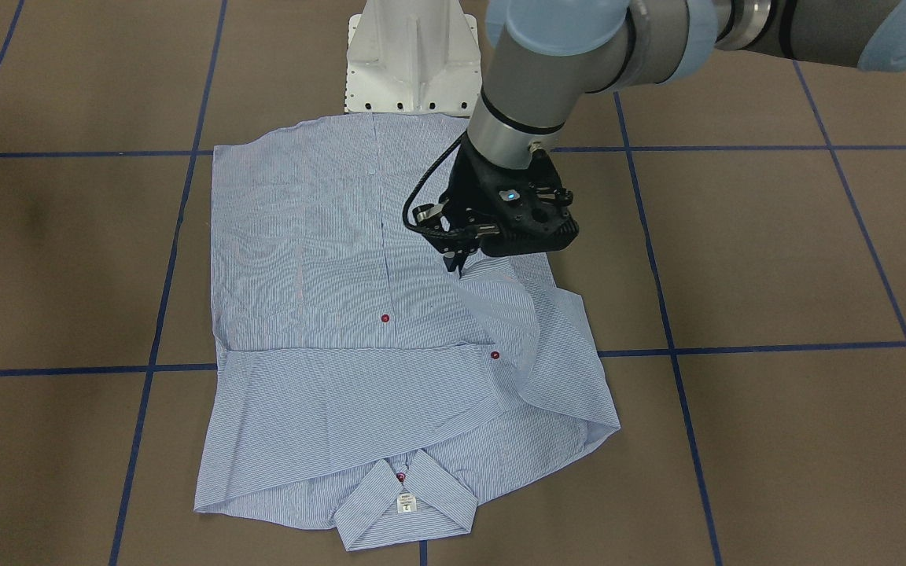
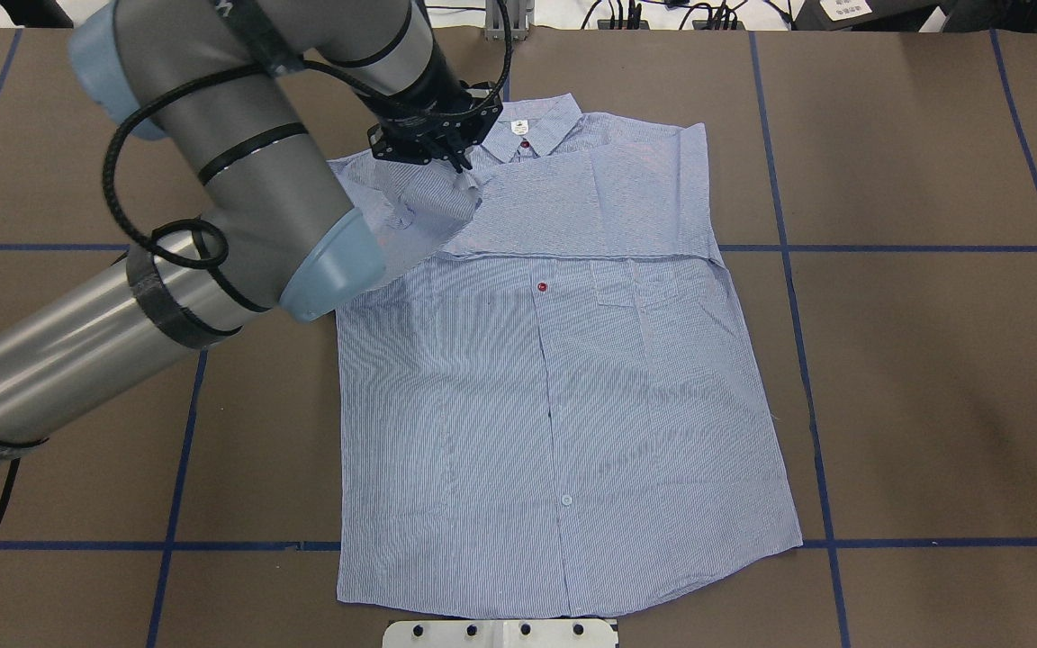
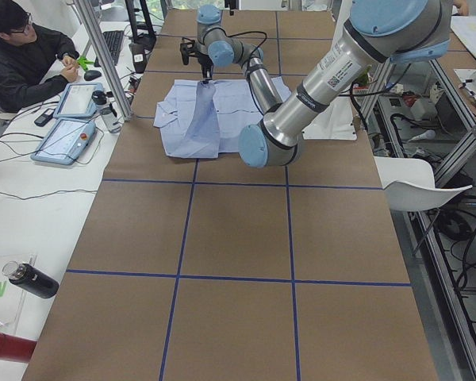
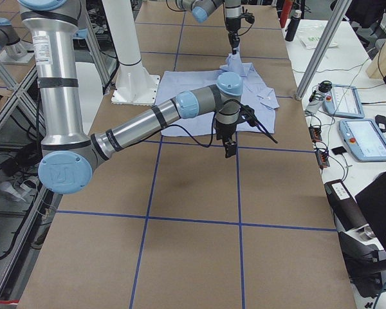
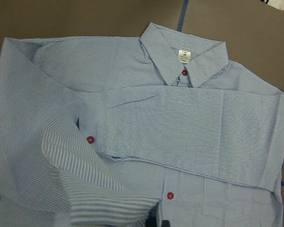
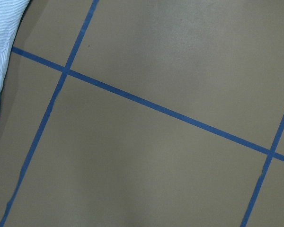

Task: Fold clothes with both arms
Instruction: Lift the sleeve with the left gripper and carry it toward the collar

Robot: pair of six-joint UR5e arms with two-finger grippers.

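One shirt (image 2: pixel 572 405) flat; left pincer (image 1: pixel 454 263) clamped on lifted sleeve (image 1: pixel 500 295) — right pincer (image 4: pixel 229 152) beside shirt, empty, cannot tell if open or closed.

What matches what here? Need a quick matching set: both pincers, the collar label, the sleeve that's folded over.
Things
1. left pincer
2. right pincer
3. collar label
4. folded sleeve

States
A. lies flat across the shirt front, by the collar
B. hangs over bare table, beside the shirt
C. white, on the inside of the collar
D. closed on the raised sleeve

Pairs: 1-D, 2-B, 3-C, 4-A
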